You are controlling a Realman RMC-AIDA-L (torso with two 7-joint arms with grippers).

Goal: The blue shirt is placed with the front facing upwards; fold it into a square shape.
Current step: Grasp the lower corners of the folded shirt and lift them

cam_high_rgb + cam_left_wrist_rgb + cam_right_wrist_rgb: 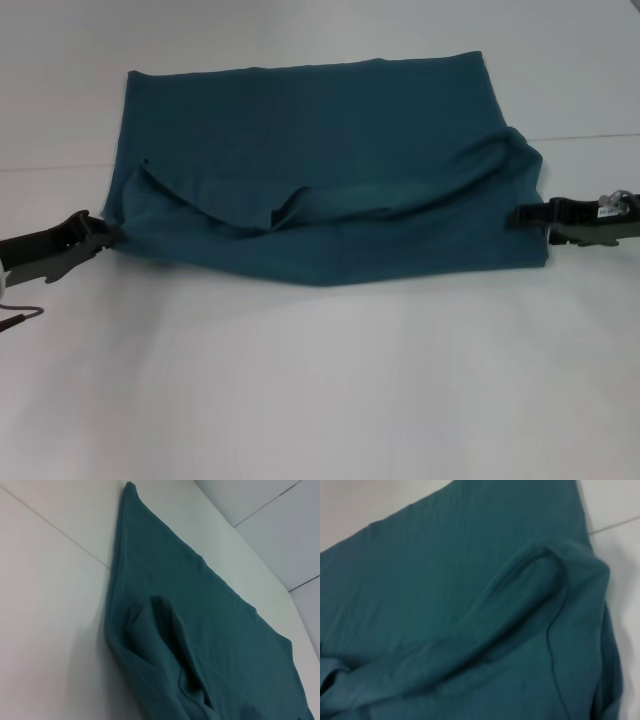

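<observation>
The blue shirt (320,130) lies across the white table as a wide teal band, with no lettering or collar showing. Its near layer is doubled over and sags in a curved fold between my two grippers. My left gripper (112,233) is at the shirt's near left corner, pinching the fabric there. My right gripper (522,215) is at the right edge, pinching the raised fabric there. The left wrist view shows the shirt (200,610) with a bunched fold. The right wrist view shows the shirt (445,580) with a raised fold and a seam. Neither wrist view shows fingers.
The white table (320,380) stretches bare in front of the shirt. A thin seam line (590,137) crosses the table behind the right arm. A dark cable loop (22,315) hangs by the left arm at the left edge.
</observation>
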